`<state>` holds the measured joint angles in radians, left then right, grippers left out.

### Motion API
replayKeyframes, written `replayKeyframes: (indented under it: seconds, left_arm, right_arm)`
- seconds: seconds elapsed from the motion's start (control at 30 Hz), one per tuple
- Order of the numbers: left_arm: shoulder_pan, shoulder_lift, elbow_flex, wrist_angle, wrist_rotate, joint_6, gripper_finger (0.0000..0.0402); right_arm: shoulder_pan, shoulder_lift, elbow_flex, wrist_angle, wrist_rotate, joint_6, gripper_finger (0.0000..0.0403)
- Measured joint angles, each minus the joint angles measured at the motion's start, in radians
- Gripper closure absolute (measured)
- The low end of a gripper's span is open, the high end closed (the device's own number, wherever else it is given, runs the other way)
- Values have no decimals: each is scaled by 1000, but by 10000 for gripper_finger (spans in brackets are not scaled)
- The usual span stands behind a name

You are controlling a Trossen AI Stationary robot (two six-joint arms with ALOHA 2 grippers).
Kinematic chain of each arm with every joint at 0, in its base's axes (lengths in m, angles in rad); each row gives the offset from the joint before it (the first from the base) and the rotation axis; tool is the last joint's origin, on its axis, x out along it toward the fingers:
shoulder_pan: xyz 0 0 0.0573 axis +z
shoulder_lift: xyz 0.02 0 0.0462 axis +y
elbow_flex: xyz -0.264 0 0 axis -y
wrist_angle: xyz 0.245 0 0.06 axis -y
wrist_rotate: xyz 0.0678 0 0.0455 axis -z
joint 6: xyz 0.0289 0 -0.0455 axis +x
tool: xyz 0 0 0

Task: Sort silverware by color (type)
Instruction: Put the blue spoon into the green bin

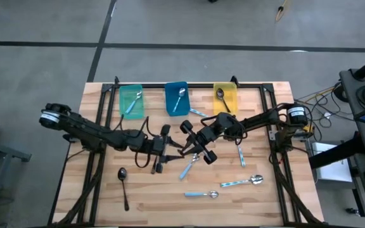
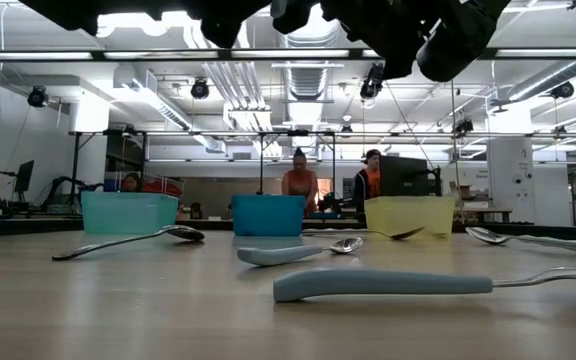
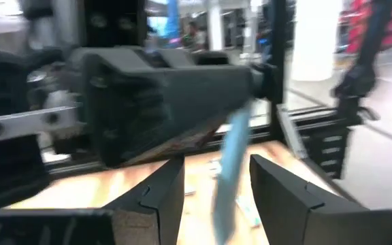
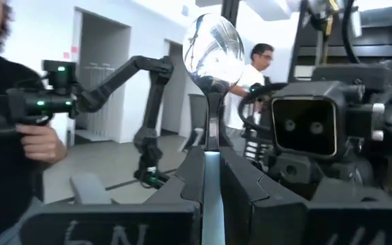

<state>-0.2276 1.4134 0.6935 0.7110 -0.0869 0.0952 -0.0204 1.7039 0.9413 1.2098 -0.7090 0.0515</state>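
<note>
Over mid-worktop [image 1: 106, 196] from above, both arms meet around a blue-handled spoon [image 1: 188, 167]; on the left wrist, the left gripper [image 3: 216, 190] has its jaws apart astride the handle; on the right wrist, the right gripper [image 4: 210, 170] is clamped on it.

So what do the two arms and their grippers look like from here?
Both arms are dark, nearly black, built of jointed segments. The left arm ends at a pale round cap at its base; the right arm has an orange patch by its base, with cables trailing off beside it. Dark cables loop by the left gripper. The right gripper has blocky, angular black fingers, like the left's.
</note>
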Motion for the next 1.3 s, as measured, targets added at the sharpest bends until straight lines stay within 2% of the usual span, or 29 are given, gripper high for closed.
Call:
replayKeyframes:
  seconds: [0.13, 0.4, 0.67, 0.87, 1.13, 1.3]
  left_arm:
    - [0, -40, 1, -71, -78, -3, 255]
    - [0, -48, 16, -69, -106, -19, 255]
    - [-16, -80, 33, -226, -337, -54, 255]
    - [-18, -114, 32, -258, -352, -57, 255]
    - [-25, -186, 32, -388, -384, -75, 255]
    - [-25, -212, 31, -393, -395, -82, 255]
  right_arm:
    - [-1, 0, 0, -1, 58, -26, 387]
    - [0, -2, 0, -5, 148, -99, 388]
    - [-1, -4, -2, -57, 265, -176, 388]
    - [0, -7, -2, -94, 318, -226, 388]
    - [0, -7, -2, -98, 359, -246, 388]
    - [0, -8, -2, -97, 394, -255, 388]
